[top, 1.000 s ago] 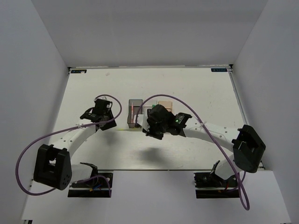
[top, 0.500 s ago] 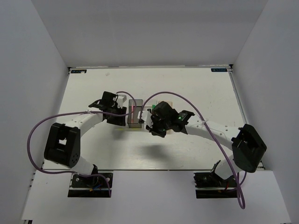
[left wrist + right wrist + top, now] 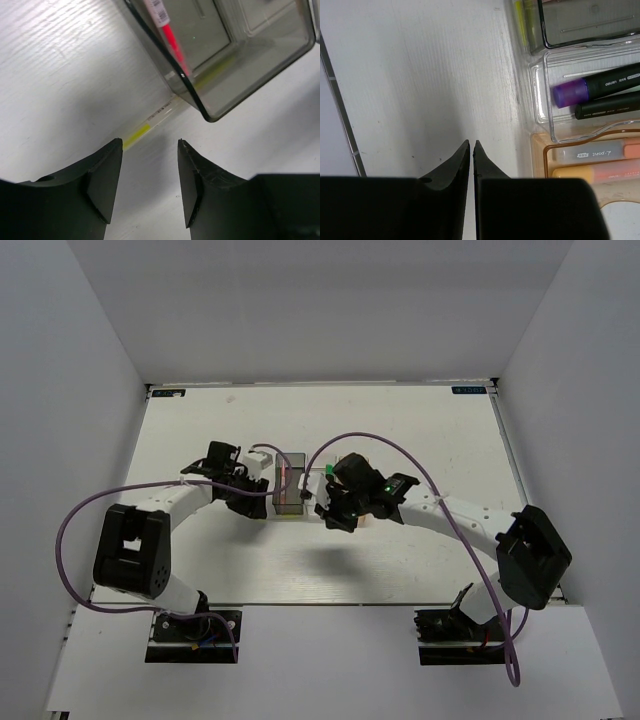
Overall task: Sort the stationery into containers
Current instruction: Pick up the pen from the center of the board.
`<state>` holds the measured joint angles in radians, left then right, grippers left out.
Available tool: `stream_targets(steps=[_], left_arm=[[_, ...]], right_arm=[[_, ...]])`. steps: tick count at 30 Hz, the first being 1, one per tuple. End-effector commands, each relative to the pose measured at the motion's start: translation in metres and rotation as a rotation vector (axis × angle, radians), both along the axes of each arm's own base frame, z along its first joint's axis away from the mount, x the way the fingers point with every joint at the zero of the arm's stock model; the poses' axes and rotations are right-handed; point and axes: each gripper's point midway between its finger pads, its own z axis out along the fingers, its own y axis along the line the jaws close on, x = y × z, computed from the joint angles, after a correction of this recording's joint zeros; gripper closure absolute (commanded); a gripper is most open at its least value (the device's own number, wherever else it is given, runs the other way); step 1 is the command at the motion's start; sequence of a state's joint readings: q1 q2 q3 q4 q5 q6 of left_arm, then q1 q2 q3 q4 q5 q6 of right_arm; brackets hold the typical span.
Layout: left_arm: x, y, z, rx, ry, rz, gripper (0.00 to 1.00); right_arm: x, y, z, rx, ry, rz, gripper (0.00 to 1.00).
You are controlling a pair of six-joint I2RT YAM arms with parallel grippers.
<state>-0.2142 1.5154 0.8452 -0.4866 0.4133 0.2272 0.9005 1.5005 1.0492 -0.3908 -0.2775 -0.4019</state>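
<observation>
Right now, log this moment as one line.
left claw: open, above yellow pen beside grey bin | right claw: shut, empty | pink pen: in grey bin

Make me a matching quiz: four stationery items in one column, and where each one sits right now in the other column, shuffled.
1. pink pen
2. purple-capped highlighter
3. yellow pen
4. pale highlighter with orange cap

A. clear bin
B. table, outside the bins
C. orange-tan bin
D. smoky grey bin

Pairs: 1-D, 2-A, 3-B, 4-C
</observation>
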Motion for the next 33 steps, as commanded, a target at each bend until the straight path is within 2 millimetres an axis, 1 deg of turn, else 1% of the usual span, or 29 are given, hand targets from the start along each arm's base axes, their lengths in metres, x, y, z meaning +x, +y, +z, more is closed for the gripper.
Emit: stream_targets(steps=[1,5,9,11,12,16,19,20,21,23,24,26,27,28,29,32,33], left_arm=[[0.0,-0.013,0.007,-0.057,-0.02,-0.097,0.41],[0.001,-0.012,0.006,-0.036,-0.024,-0.12,0.41],[0.005,-0.006,-0.001,0.017,-0.021,-0.123,0.41],[0.004,-0.007,-0.003,0.027,-0.018,-0.136,0.41],[0.005,-0.003,-0.006,0.057,-0.022,-0.133,0.41],[0.004,-0.002,-0.013,0.111,-0.029,-0.159,0.41],[0.003,0.002,-0.018,0.149,-0.04,-0.158,0.41],[0.006,0.003,-0.017,0.158,-0.061,-0.156,0.43],[0.002,0.007,-0.02,0.171,-0.054,-0.151,0.44],[0.002,0.009,-0.019,0.182,-0.064,-0.148,0.46],[-0.003,0.009,-0.024,0.191,-0.052,-0.148,0.47],[-0.002,0.013,-0.024,0.236,-0.08,-0.146,0.5],[-0.014,0.013,-0.032,0.25,-0.061,-0.164,0.51],[-0.011,0.019,-0.032,0.289,-0.081,-0.145,0.51],[-0.019,0.02,-0.037,0.303,-0.076,-0.158,0.53],[-0.023,0.027,-0.04,0.376,-0.083,-0.164,0.54],[-0.028,0.025,-0.041,0.385,-0.073,-0.176,0.54]], right_arm=[[0.003,0.003,0.011,0.046,0.01,-0.007,0.91],[0.004,0.002,0.013,0.054,0.028,-0.015,0.91],[0.005,0.001,0.015,0.065,0.046,-0.02,0.91],[0.004,0.0,0.015,0.067,0.054,-0.021,0.91],[0.005,0.001,0.017,0.073,0.053,-0.019,0.91],[0.006,-0.001,0.018,0.082,0.066,-0.024,0.91],[0.006,-0.001,0.018,0.085,0.078,-0.026,0.91],[0.005,-0.001,0.019,0.086,0.08,-0.027,0.91],[0.006,-0.001,0.019,0.087,0.085,-0.028,0.91],[0.006,-0.002,0.019,0.09,0.091,-0.031,0.91],[0.005,-0.001,0.02,0.091,0.093,-0.027,0.91],[0.005,-0.001,0.022,0.1,0.097,-0.028,0.91],[0.005,-0.001,0.022,0.098,0.102,-0.031,0.91],[0.004,-0.001,0.023,0.101,0.101,-0.028,0.91],[0.005,-0.001,0.025,0.105,0.105,-0.032,0.91],[0.004,-0.001,0.026,0.111,0.11,-0.029,0.91],[0.005,-0.002,0.03,0.118,0.107,-0.036,0.91]])
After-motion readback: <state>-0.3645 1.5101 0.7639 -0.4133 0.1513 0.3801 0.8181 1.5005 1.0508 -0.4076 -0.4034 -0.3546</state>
